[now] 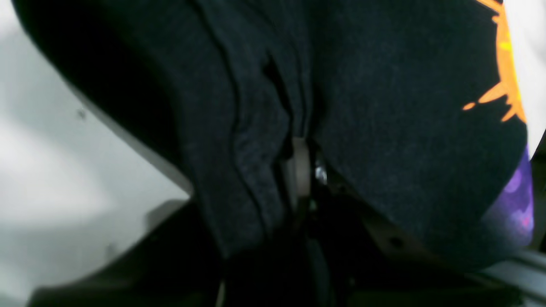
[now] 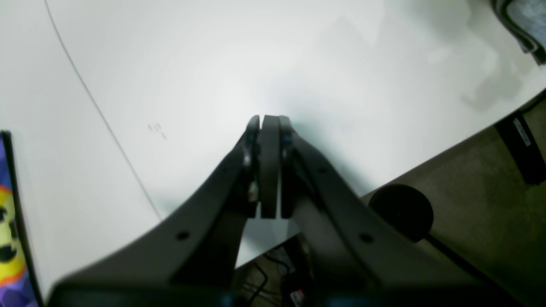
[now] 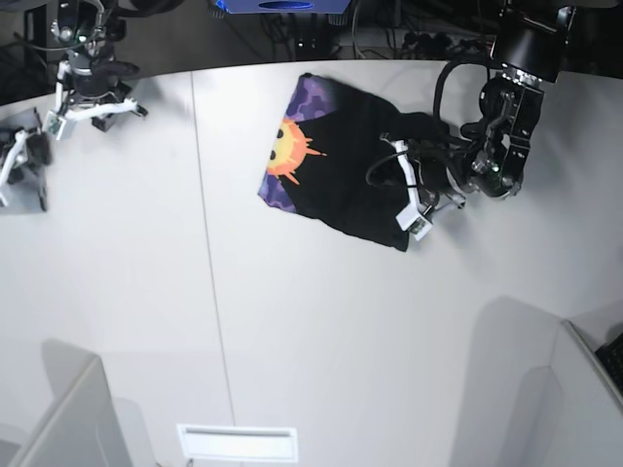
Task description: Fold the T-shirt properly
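The black T-shirt (image 3: pixel 346 165) lies folded on the white table (image 3: pixel 292 331) at the back centre, sun print (image 3: pixel 287 148) on its purple patch facing up at its left end. My left gripper (image 3: pixel 407 185) is at the shirt's right edge, shut on bunched black cloth. In the left wrist view the T-shirt (image 1: pixel 384 128) fills the frame and folds run between the jaws of my left gripper (image 1: pixel 300 157). My right gripper (image 2: pixel 268 123) is shut and empty over bare table, far left at the back in the base view (image 3: pixel 92 102). A purple and yellow printed strip (image 2: pixel 8 238) shows at the left edge of the right wrist view.
A seam line (image 3: pixel 209 243) runs across the table from back to front. A grey cloth lies at the far left edge. White partitions (image 3: pixel 68 418) stand at the front left and front right (image 3: pixel 545 389). The table edge (image 2: pixel 448 157) lies close to my right gripper.
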Controlling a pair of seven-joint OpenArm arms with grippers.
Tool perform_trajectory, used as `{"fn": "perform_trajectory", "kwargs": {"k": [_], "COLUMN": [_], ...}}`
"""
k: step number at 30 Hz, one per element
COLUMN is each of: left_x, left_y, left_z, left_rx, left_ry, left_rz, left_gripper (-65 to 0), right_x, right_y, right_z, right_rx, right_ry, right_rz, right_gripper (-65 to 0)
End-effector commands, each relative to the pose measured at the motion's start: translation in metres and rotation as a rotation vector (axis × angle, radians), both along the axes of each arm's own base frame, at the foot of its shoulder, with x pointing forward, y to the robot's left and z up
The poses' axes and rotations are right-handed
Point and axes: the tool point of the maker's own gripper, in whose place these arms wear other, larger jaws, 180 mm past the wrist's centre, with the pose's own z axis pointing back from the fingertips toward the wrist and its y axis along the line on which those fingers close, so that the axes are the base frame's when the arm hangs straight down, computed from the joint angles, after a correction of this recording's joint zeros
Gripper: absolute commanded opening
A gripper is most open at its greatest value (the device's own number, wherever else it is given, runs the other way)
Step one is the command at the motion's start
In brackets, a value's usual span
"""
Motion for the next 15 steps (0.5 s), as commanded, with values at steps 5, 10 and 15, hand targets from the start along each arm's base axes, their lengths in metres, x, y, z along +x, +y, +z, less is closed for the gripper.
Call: {"fn": "perform_trajectory", "kwargs": {"k": [5,10,15], "left_x": [0.008,0.016,0.017], "left_y": [-0.003,-0.013,-0.01], "left_z": [0.002,0.0,-0.01], "left_rx": [0.127,0.279,0.452], "left_ry": [-0.026,-0.098,-0.166], "left_rz": [-0.158,-0.337,-0.474], "left_gripper": [-65.0,-65.0,-65.0], "right_x": [-0.009,-0.029,-0.055], "right_y": [-0.027,-0.048,-0.067], "right_z": [0.012,0.014,0.014], "right_rx": [-0.044,-0.059,-0.076], "right_ry": [-0.032,-0.03,-0.016], "right_rz": [-0.099,-0.218,-0.336], "right_gripper": [-65.0,-65.0,-65.0]}}
